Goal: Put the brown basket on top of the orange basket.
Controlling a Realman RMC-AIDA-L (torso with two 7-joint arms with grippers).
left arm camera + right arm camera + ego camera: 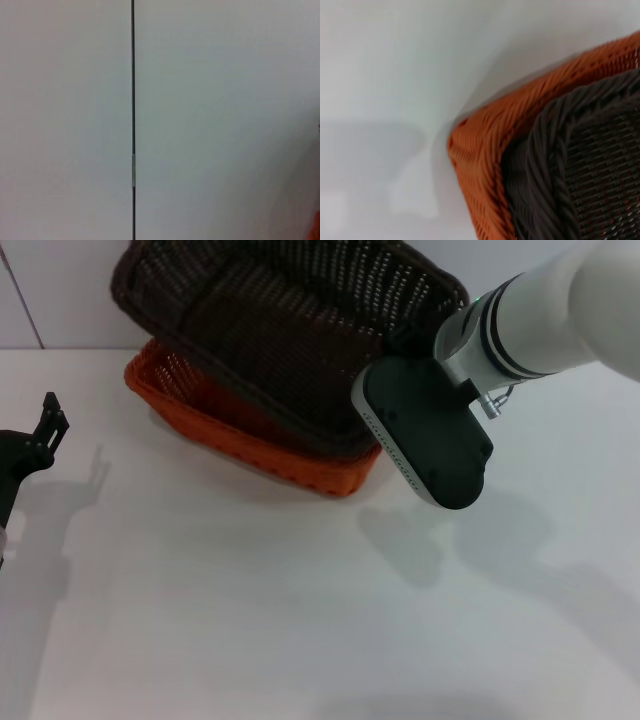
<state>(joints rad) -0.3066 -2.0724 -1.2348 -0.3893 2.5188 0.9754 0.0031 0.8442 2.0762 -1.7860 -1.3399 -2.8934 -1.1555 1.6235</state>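
White worktop [250,620], matt and bare across the near field, carrying soft shadows of both arms. At 9 o'clock, the left tool [50,420] is parked at the edge of the head view, well apart from the baskets; whether its fingers are spread or pressed together cannot be told. At 2 o'clock, the right arm reaches to the right-hand end of the brown basket [290,330]; the right tool itself is mostly covered by its dark wrist housing, but it is nearly closed, and the tilted, lifted basket suggests a pinch on the rim there. The brown basket lies tilted over the orange basket [240,445], its near edge low and overlapping, not yet seated level. The right wrist view shows the brown braided rim just inside the orange corner [480,165]. Judged handling: light, fairly stiff open weave, slightly springy, not fragile; the braided rim offers the firmest hold, and a one-ended grip will let it sag. Beyond, at 12 o'clock, a pale wall [60,290] with a thin vertical seam [132,100].
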